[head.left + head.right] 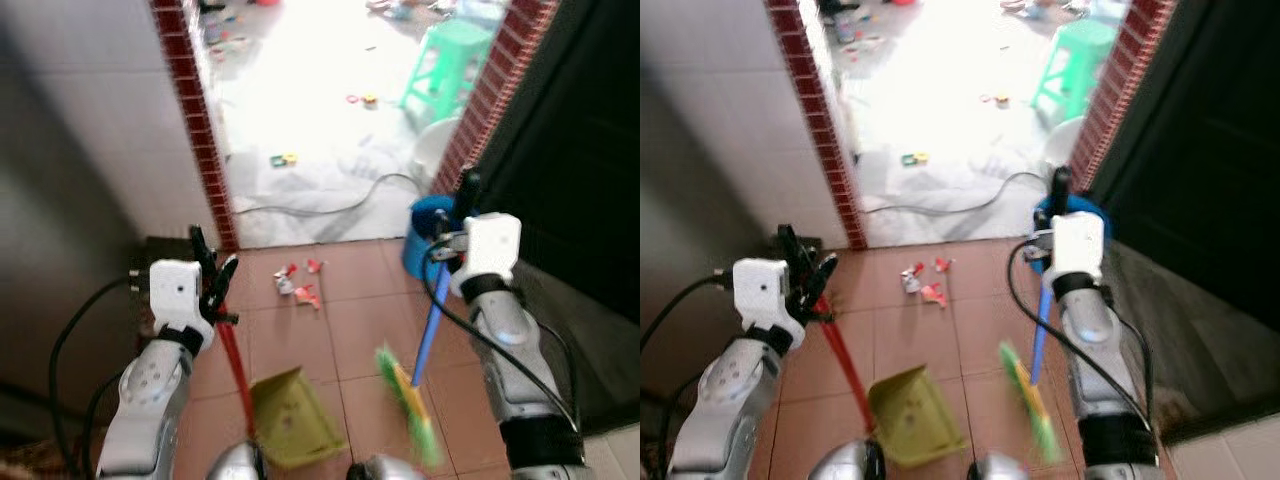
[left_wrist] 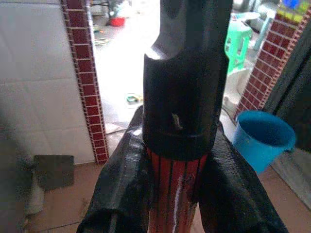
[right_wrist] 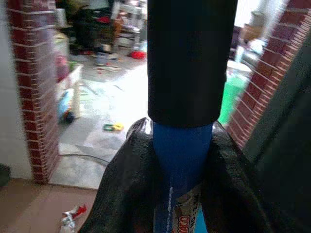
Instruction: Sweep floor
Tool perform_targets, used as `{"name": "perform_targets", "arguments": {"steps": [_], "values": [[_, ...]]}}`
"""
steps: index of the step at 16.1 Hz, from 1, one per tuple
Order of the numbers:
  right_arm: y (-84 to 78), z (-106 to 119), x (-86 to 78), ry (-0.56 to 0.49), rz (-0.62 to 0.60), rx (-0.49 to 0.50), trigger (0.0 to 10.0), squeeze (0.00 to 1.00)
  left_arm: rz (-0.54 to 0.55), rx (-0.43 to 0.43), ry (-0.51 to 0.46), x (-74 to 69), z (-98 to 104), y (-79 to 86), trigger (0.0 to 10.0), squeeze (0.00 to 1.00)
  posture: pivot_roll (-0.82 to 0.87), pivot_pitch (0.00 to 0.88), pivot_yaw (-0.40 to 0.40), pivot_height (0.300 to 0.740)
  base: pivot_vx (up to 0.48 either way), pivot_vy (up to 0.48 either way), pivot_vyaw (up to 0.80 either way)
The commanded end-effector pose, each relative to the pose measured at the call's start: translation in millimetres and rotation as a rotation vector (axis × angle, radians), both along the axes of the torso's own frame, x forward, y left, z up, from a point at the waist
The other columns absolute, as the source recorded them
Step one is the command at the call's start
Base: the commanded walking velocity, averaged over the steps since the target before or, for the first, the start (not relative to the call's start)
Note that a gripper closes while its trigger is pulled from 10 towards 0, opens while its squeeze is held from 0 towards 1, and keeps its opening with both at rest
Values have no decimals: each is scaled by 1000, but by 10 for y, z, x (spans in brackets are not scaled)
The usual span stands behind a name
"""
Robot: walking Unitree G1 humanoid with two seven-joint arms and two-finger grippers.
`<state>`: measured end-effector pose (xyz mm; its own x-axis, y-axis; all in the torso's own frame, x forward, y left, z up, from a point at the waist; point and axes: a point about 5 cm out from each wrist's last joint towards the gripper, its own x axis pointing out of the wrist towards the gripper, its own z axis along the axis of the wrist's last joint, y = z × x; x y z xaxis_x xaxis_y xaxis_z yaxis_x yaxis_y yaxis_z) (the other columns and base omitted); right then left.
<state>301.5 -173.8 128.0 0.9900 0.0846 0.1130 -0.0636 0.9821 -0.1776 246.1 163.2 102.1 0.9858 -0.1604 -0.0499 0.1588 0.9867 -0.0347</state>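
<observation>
Two tools held, litter ahead by the doorway.
Nearest, the yellow dustpan [image 1: 290, 415] and green broom head [image 1: 410, 405] rest on the tiles; the sweep would go best drawing the scraps [image 1: 298, 285] back toward the pan. Left gripper [image 1: 215, 285] pinches the red dustpan handle [image 1: 235, 365], forearm raised; right gripper [image 1: 450, 240] clamps the blue broom handle [image 1: 428, 330]. Farther off stands a blue bucket [image 1: 420, 235].

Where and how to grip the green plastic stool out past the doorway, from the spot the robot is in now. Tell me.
Grip the green stool by the rim of its flat seat, coming down from above on the near edge. It stands upright on splayed legs, so the seat edge is the highest, most open part; the legs are thinner and slanted. Both end effectors are currently occupied.
</observation>
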Motion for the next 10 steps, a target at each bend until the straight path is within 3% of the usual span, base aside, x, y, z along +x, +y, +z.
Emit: {"name": "perform_targets", "arguments": {"steps": [1,7,10], "values": [[51,139,39,-62,24,-8,10000,0,11,-1,-44,37,102,20,10000,0,-68,84,-6,740,390,0,738],[139,146,38,-78,65,-25,10000,0,-4,-10,-54,67,116,-32,10000,0,-72,86,1,740,444,0,689],[144,165,32,-95,55,-32,10000,0,-10,-10,-55,77,112,-57,10000,0,-73,88,0,740,455,0,0]]}}
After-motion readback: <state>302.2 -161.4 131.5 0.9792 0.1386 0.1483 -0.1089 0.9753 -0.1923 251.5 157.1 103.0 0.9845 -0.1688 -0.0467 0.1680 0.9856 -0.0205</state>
